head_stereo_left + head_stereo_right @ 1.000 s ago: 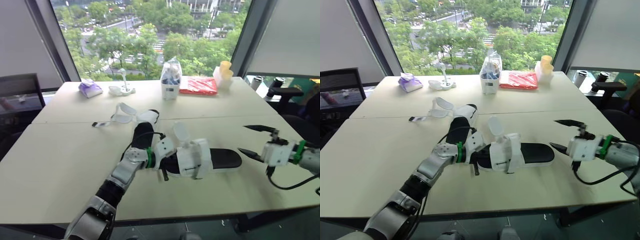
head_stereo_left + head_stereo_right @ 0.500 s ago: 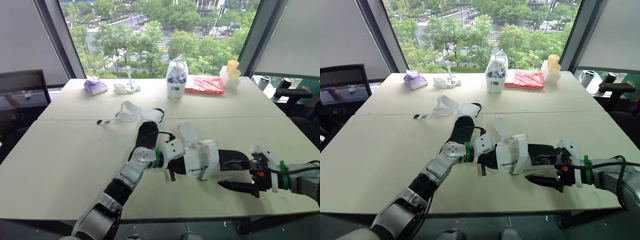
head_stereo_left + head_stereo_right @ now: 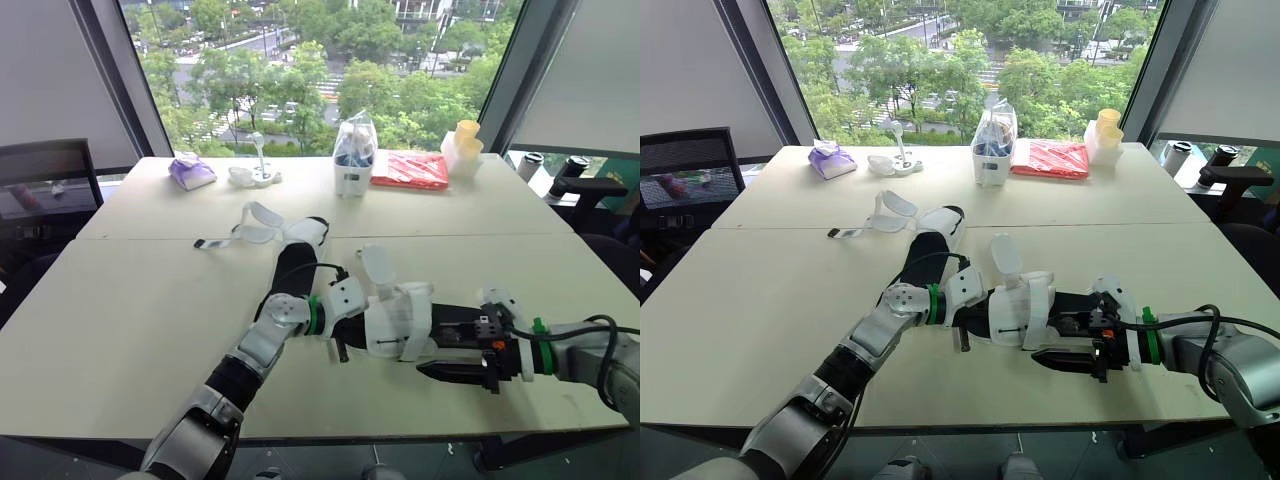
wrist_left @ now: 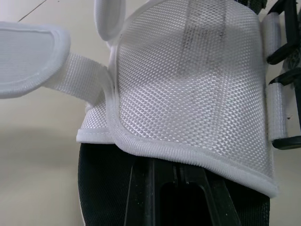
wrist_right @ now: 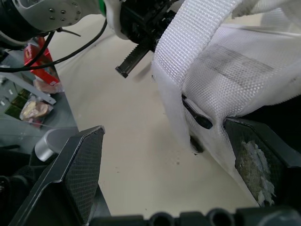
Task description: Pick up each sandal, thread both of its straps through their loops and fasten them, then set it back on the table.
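A black-soled sandal (image 3: 455,322) with a white mesh upper (image 3: 398,320) lies on the table's near half, one rounded strap (image 3: 376,268) sticking up loose. My left gripper (image 3: 338,328) is shut on the sole's left end, one black finger (image 3: 340,351) poking out below. My right gripper (image 3: 442,348) is open at the sandal's right side. In the right wrist view its fingers (image 5: 77,174) stand wide apart, with the mesh upper (image 5: 235,75) and a webbing strap (image 5: 197,33) between them. A second sandal (image 3: 290,262) lies farther back, its white straps (image 3: 255,222) spread open.
Along the far edge stand a purple pack (image 3: 191,172), a small white object (image 3: 255,176), a clear bagged container (image 3: 352,156), a red packet (image 3: 411,170) and stacked yellow cups (image 3: 461,148). Office chairs stand beside the table at left (image 3: 40,185) and right (image 3: 585,190).
My right gripper has swung in from the right, toward the sandal, to straddle its right side. The left gripper has kept its hold. The camera has shifted a little.
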